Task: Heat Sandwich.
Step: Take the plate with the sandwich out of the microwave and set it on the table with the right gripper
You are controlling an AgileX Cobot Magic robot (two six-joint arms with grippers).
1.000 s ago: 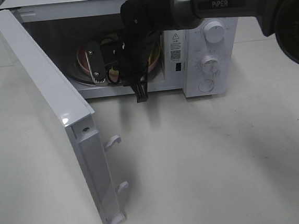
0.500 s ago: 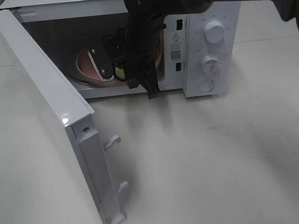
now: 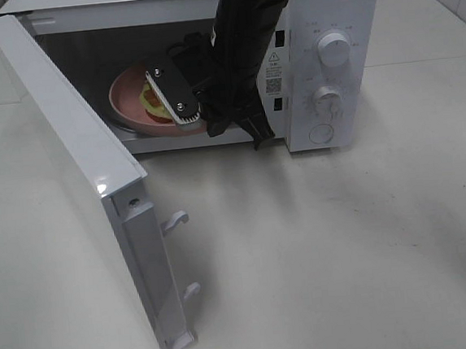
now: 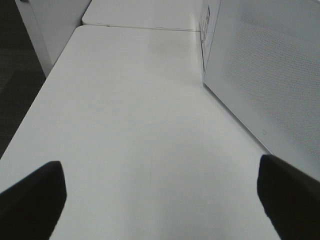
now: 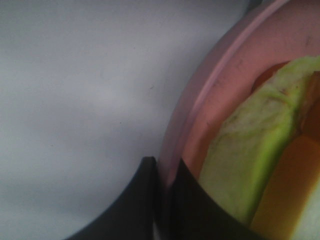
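While our right hand (image 5: 165, 200) pinches the pink plate (image 5: 200, 100) rim inside the microwave (image 3: 326, 19), we are unloading the sandwich (image 5: 250, 165) (left hand (image 4: 160, 200) wide, idle); next, pull it clear.

— How's the light from the high camera?

— Even and bright overhead. The worktop (image 3: 345, 246) looks flat grey-white; a soft shadow lies below the microwave (image 3: 322, 69), whose cavity is dim. One small glint on the open door (image 3: 95, 186).

— Sharp?

— There, yes. The right wrist view is so close that the pink plate (image 5: 200, 100) and lettuce (image 5: 250, 155) smear. In the left wrist view, the dark jaws at the corners are blurred.
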